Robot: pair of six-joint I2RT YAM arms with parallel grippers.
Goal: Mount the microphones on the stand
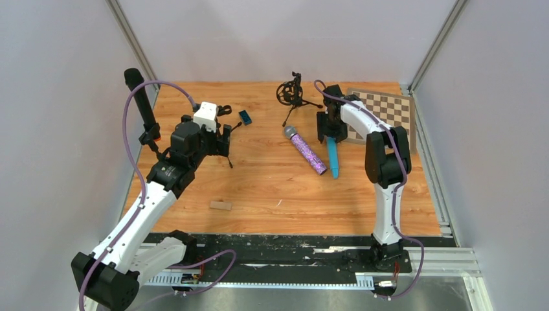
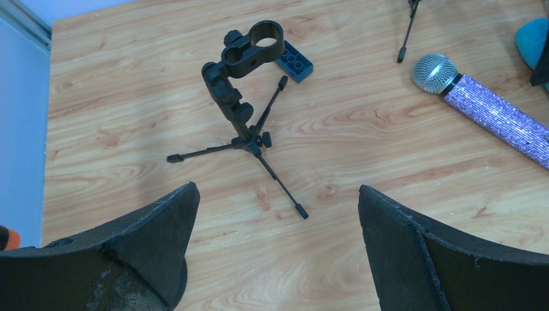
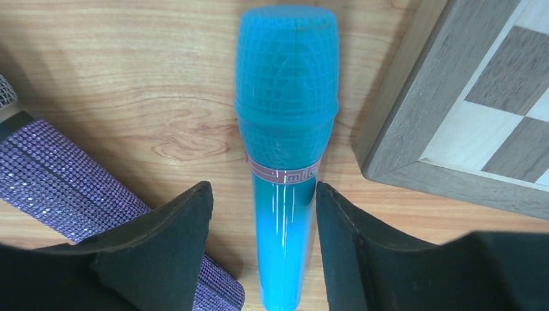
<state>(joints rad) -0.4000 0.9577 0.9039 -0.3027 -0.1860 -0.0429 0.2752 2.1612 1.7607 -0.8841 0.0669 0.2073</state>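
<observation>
The light blue microphone [image 3: 285, 162] lies flat on the table, also in the top view [image 1: 333, 161]. My right gripper [image 3: 263, 188] is open and straddles its handle just below the head; the right finger is against it, the left finger stands apart. The purple glitter microphone [image 1: 305, 151] lies just left of it, silver head [image 2: 435, 71] pointing away. The black microphone [image 1: 140, 97] stands upright at the far left, orange end [image 1: 153, 135] down. A small black tripod stand [image 2: 249, 103] with an empty clip stands ahead of my left gripper [image 2: 277, 188], which is open and empty.
A second tripod stand with a round mount [image 1: 291, 92] stands at the back centre. A chessboard [image 1: 383, 109] lies at the back right, close to the blue microphone's head [image 3: 453, 149]. A blue brick [image 1: 245, 117] and a small wooden block [image 1: 220, 205] lie on the table.
</observation>
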